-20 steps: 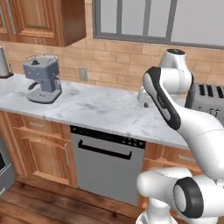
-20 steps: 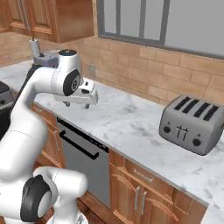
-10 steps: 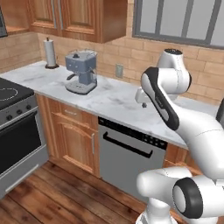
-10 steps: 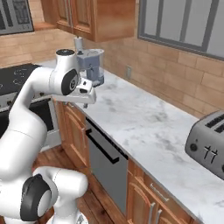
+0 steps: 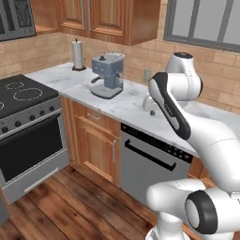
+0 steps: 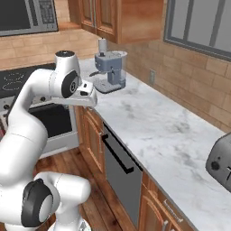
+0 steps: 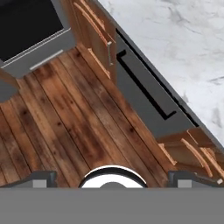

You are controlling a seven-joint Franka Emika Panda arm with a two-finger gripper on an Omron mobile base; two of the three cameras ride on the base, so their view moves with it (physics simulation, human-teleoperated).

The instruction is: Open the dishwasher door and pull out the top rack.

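Note:
The dishwasher door (image 5: pixel 144 174) is a plain grey panel under the marble counter, standing shut. Its dark bar handle (image 5: pixel 150 155) sits below the black control strip (image 5: pixel 158 143). From the right base view the door (image 6: pixel 121 177) appears edge-on, with the handle (image 6: pixel 115 154) sticking out. My gripper (image 5: pixel 151 108) hangs over the floor in front of the dishwasher, apart from the handle. In the hand view the gripper (image 7: pixel 113 179) is open, fingertips (image 7: pixel 42 178) wide apart, looking down on the door (image 7: pixel 139 99) and handle (image 7: pixel 144 84). The top rack is hidden behind the door.
A blue coffee machine (image 5: pixel 108 75) and paper towel roll (image 5: pixel 78 55) stand on the counter to the left. An oven with a dark window (image 5: pixel 28 140) is further left, past wooden cabinet doors (image 5: pixel 93 143). A toaster (image 6: pixel 221 163) sits at right. Wooden floor (image 7: pixel 65 127) lies in front.
The whole scene has slid to the right in the left base view and in the right one, so the base has driven. The arm's pose looks unchanged and the door stays shut.

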